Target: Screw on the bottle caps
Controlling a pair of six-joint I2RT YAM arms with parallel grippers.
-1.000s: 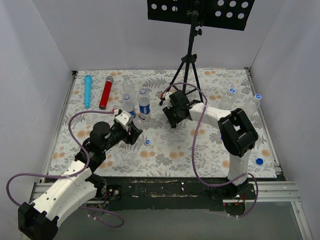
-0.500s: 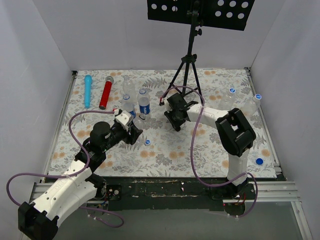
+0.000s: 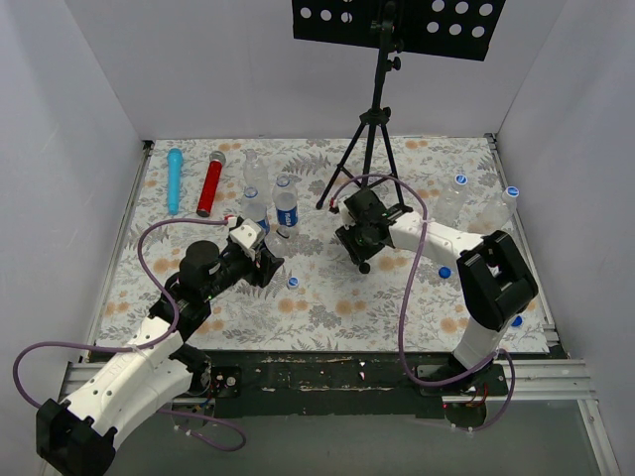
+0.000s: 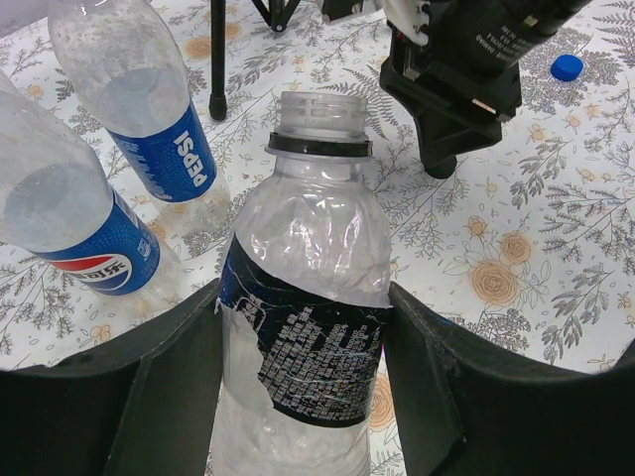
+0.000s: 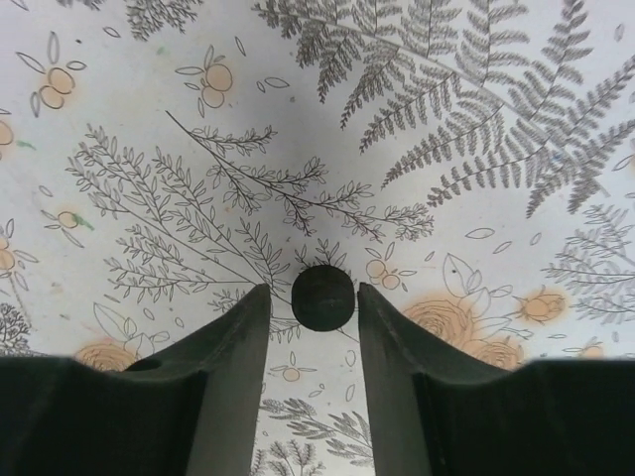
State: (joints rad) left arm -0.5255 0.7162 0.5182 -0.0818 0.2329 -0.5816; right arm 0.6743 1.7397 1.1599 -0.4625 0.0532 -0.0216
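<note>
Nearest, at the right side of the flowered cloth (image 3: 327, 307), a blue cap (image 3: 514, 320) lay alone. A second blue cap (image 3: 293, 282) lay just to the right of the left gripper (image 3: 260, 260). This gripper was closed on the body of an uncapped bottle (image 4: 310, 248), with one finger on each side of its black label. A little farther, in the middle, the right gripper (image 3: 361, 253) pointed down at the cloth with its jaws partly open around the black cap (image 5: 322, 297). A thin strip of cloth showed between this cap and one finger, so it was not pinched. Two Pepsi bottles (image 4: 149, 109) stood just beyond the held bottle. At the far left lay a blue cylinder (image 3: 175, 178) and a red cylinder (image 3: 210, 184), side by side.
</note>
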